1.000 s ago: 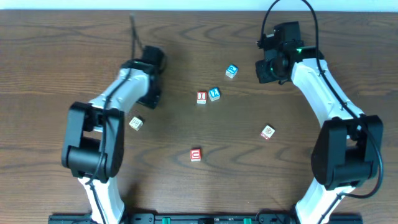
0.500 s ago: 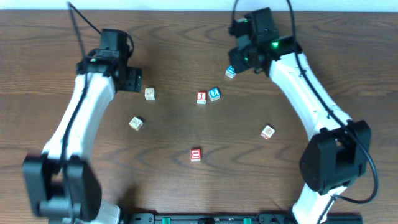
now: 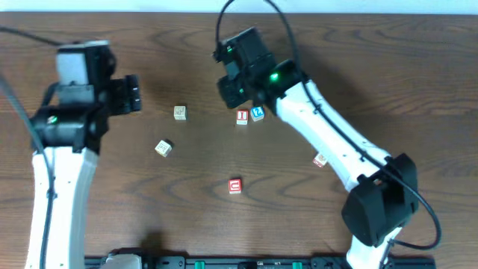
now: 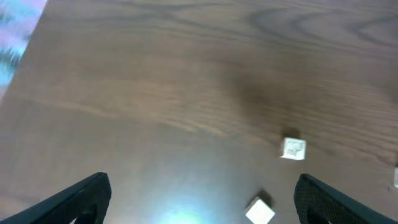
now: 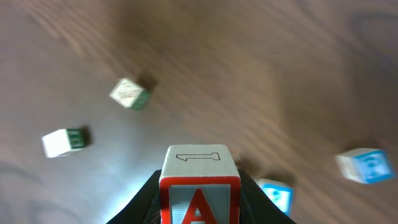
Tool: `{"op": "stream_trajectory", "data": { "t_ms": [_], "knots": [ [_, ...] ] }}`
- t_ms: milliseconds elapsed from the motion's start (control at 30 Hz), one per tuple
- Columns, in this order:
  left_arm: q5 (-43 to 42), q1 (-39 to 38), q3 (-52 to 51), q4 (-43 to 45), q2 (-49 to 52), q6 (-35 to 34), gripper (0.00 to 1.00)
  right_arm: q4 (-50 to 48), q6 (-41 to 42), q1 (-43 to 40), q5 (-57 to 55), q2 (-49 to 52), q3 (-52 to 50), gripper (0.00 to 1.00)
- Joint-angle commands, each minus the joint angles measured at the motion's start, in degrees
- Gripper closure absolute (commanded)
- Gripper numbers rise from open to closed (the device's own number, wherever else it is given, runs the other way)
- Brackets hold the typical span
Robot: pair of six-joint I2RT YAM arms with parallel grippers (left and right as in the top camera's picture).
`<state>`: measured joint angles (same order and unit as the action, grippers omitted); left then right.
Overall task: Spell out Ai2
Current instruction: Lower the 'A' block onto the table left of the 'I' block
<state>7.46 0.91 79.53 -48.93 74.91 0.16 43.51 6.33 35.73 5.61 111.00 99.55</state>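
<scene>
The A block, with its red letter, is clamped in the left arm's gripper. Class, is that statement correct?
Not quite: the arm is wrong. The A block, with its red letter, is clamped in the right gripper, as the right wrist view shows. In the left wrist view, the left gripper stands open with nothing between its fingers.

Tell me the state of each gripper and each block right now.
Left gripper, open and empty.
Right gripper, shut on the A block.
A block, gripped, letter upright.
Red I block, on the table beside the blue block.
Blue block, on the table.
Pale block, loose on the table.
Lone red block, loose on the table.
</scene>
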Motion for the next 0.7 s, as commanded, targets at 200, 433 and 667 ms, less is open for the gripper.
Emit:
{"op": "stream_trajectory", "data": {
  "t_ms": [200, 433, 667],
  "knots": [
    [-10.2, 9.9, 0.9, -1.4, -4.9, -1.9, 0.03, 2.9, 16.0, 7.6, -10.5, 5.4, 0.8, 0.86],
    [-12.0, 10.0, 0.9, -1.2, -4.9, -1.9, 0.02, 3.0, 19.4, 8.4, -13.4, 10.6, 0.8, 0.87],
    [-12.0, 10.0, 0.9, -0.3, -4.9, -1.9, 0.05, 2.3, 19.3, 7.7, -15.8, 13.6, 0.8, 0.86]
  ]
}}
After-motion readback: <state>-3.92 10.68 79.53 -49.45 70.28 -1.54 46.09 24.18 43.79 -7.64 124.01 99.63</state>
